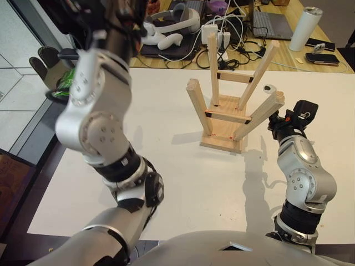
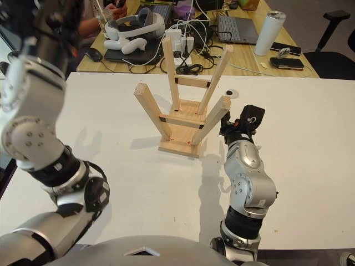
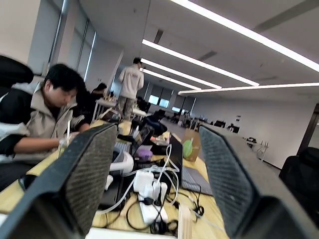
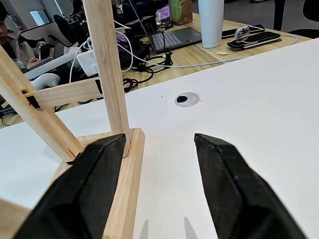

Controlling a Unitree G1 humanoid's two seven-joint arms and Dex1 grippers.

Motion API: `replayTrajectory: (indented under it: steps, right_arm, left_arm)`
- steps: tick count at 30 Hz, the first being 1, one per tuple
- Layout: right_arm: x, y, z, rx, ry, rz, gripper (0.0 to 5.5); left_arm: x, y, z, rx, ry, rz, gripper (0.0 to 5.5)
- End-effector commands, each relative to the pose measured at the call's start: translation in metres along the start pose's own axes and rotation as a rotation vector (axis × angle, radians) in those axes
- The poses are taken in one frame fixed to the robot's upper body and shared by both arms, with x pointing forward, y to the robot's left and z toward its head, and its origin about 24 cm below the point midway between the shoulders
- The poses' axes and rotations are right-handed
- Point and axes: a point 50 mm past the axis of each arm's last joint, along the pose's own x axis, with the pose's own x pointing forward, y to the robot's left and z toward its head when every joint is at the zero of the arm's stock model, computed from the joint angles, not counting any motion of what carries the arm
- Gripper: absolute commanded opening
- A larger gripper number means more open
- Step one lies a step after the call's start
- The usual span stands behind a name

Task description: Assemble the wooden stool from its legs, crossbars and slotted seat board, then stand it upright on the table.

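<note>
The wooden stool (image 1: 227, 117) lies upside down in the middle of the white table (image 1: 166, 183). Its seat board (image 1: 223, 141) rests flat on the table, and its legs and crossbars point upward. My right gripper (image 4: 159, 142) is open, low over the table at the stool's right side. One finger (image 4: 89, 184) is beside the seat board's edge (image 4: 127, 189) and the foot of a leg (image 4: 107, 69). From the head camera, that gripper (image 1: 277, 119) sits just behind the near right leg. My left gripper (image 3: 158, 134) is open and empty, raised high above the table's far left and facing the room.
A round grommet (image 1: 269, 88) sits in the table right of the stool. Behind the table is a wooden desk (image 1: 277, 47) with laptops, a headset, cables, phones and a white tumbler (image 1: 305, 27). My raised left arm (image 1: 91, 111) hides the table's left part.
</note>
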Motion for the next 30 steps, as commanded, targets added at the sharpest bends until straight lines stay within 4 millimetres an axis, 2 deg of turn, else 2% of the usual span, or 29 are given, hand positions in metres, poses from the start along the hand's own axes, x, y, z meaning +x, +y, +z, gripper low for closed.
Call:
replayTrajectory:
  steps: [1,3,4,6,8,9,10,11,13,17,18,20,23,25,27,29,30]
  right_arm:
    - [0.002,0.005,0.003,-0.011,-0.012,0.024,2.60]
    - [0.002,0.004,0.004,-0.018,-0.013,0.028,2.60]
    - [0.002,0.003,0.004,-0.022,-0.013,0.026,2.60]
    - [0.000,0.000,0.004,-0.029,-0.012,0.018,2.60]
    - [0.000,-0.002,0.004,-0.035,-0.008,0.019,2.60]
    - [0.000,-0.001,0.004,-0.039,-0.005,0.025,2.60]
    - [0.001,0.000,0.004,-0.042,-0.003,0.033,2.60]
    - [0.001,0.000,0.004,-0.045,-0.002,0.039,2.60]
    - [0.001,0.000,0.004,-0.049,-0.002,0.038,2.60]
    - [0.001,-0.002,0.011,-0.083,-0.067,0.013,2.60]
    - [0.000,-0.004,0.021,-0.137,-0.144,-0.007,2.60]
    - [-0.007,0.004,0.053,-0.252,-0.382,-0.004,2.60]
    - [-0.032,0.043,0.102,-0.376,-0.758,0.160,2.60]
    - [-0.047,0.067,0.118,-0.385,-0.893,0.278,2.60]
    - [-0.054,0.088,0.120,-0.325,-0.903,0.415,2.60]
    - [-0.041,0.094,0.102,-0.243,-0.739,0.462,2.60]
    - [-0.029,0.091,0.086,-0.225,-0.620,0.447,2.60]
  left_arm:
    - [0.023,-0.008,0.023,-0.057,-0.064,-0.040,2.99]
    - [0.019,-0.014,0.015,-0.065,0.007,-0.083,2.99]
    - [0.014,-0.019,0.000,-0.054,0.079,-0.129,2.99]
    - [-0.006,-0.025,-0.058,0.004,0.370,-0.216,2.99]
    - [-0.044,-0.025,-0.133,0.100,0.735,-0.227,2.99]
    - [-0.067,-0.031,-0.161,0.139,0.869,-0.254,2.99]
    - [-0.084,-0.037,-0.177,0.165,0.951,-0.287,2.99]
    - [-0.093,-0.043,-0.184,0.182,0.970,-0.307,2.99]
    - [-0.089,-0.048,-0.181,0.189,0.927,-0.303,2.99]
    - [-0.062,-0.043,-0.157,0.149,0.755,-0.223,2.99]
    - [-0.055,-0.043,-0.148,0.114,0.706,-0.207,2.99]
    - [-0.043,-0.043,-0.129,0.034,0.594,-0.172,2.99]
    - [-0.032,-0.044,-0.106,-0.057,0.466,-0.141,2.99]
    - [-0.030,-0.044,-0.100,-0.088,0.434,-0.131,2.99]
    - [-0.028,-0.044,-0.097,-0.122,0.417,-0.122,2.99]
    - [-0.026,-0.044,-0.093,-0.162,0.395,-0.110,2.99]
    - [-0.025,-0.042,-0.090,-0.176,0.381,-0.100,2.99]
